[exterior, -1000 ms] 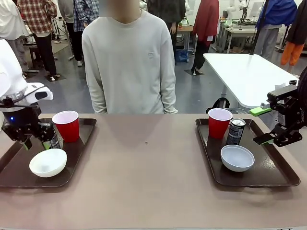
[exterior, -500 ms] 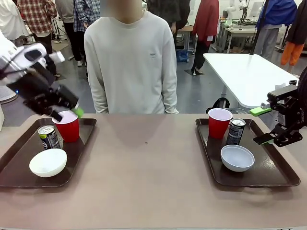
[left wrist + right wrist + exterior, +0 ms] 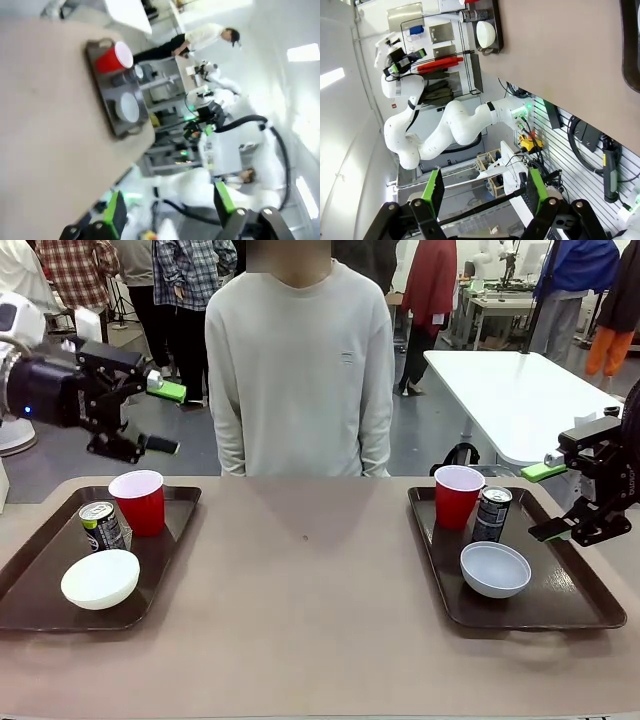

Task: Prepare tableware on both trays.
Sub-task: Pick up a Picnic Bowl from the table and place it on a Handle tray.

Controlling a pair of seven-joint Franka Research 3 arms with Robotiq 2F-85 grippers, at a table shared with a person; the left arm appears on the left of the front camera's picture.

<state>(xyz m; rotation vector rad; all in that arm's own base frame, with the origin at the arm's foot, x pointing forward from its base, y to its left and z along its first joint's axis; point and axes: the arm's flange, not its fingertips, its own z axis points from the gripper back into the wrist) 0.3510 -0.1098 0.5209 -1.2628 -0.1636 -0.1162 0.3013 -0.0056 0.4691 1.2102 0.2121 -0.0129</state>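
Note:
The left tray [image 3: 158,562] carries a red cup [image 3: 136,502], a dark can [image 3: 100,526] and a white bowl [image 3: 100,579]. My left gripper [image 3: 165,420] hangs open high above that tray, holding nothing. On the right tray [image 3: 570,592] stand a red cup [image 3: 457,496], a can [image 3: 491,514] and a bowl [image 3: 495,569]. My right gripper [image 3: 545,502] is open and empty just right of that can, above the tray. The left wrist view shows the right tray [image 3: 111,117] with its cup [image 3: 115,57] and bowl [image 3: 128,107] beyond the open gripper [image 3: 170,210].
A person in a light sweatshirt [image 3: 300,370] stands at the table's far edge, between the trays, hands down. The brown tabletop [image 3: 310,610] stretches between the trays. A white table [image 3: 510,390] stands behind at the right.
My left gripper has let go of the can, leaving it upright on the left tray, and has risen well above the table. The right arm has not moved.

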